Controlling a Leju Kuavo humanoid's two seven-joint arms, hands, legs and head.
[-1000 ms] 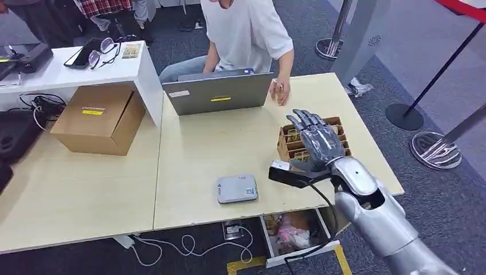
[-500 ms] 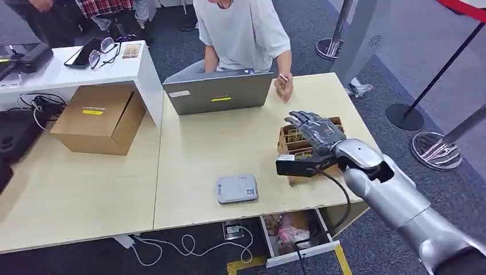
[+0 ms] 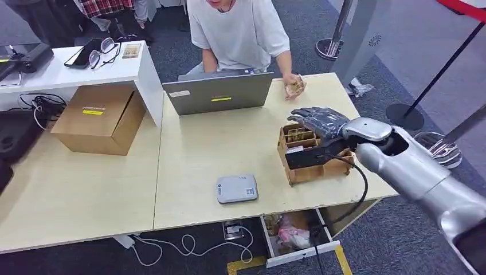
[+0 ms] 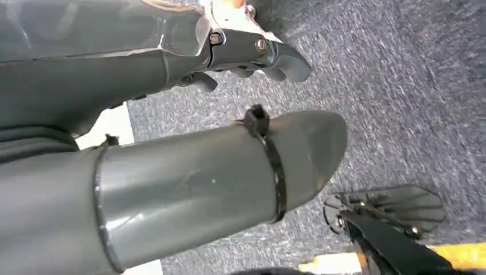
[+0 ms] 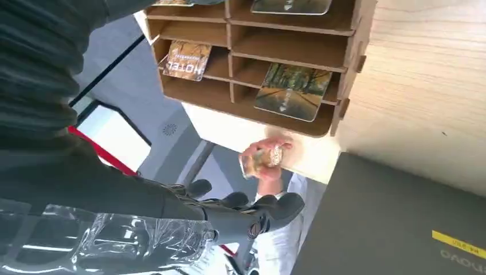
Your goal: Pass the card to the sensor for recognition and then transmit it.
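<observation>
On the far left of the bench (image 3: 86,195) sits a cardboard box (image 3: 98,117), with a grey laptop (image 3: 218,91) further along and, near the front edge, the flat grey card sensor (image 3: 236,188). To the right of that stands a slotted cardboard card holder (image 3: 304,163), its compartments carrying cards; the right wrist view shows a tree-printed card (image 5: 292,90) leaning in one slot and a hotel card (image 5: 186,59) in a neighbouring one. The right robot hand (image 3: 321,121) hovers just above the holder, fingers spread and empty, touching no card that can be made out. Beyond it a person's hand (image 3: 294,87) holds something small over the bench's far edge. The left robot hand (image 4: 252,51) hangs over the carpet with fingers open and nothing in them. No pick-up appears to be under way: the right hand is drawing back to the right over the holder, and the next move keeps it drifting right, still open.
</observation>
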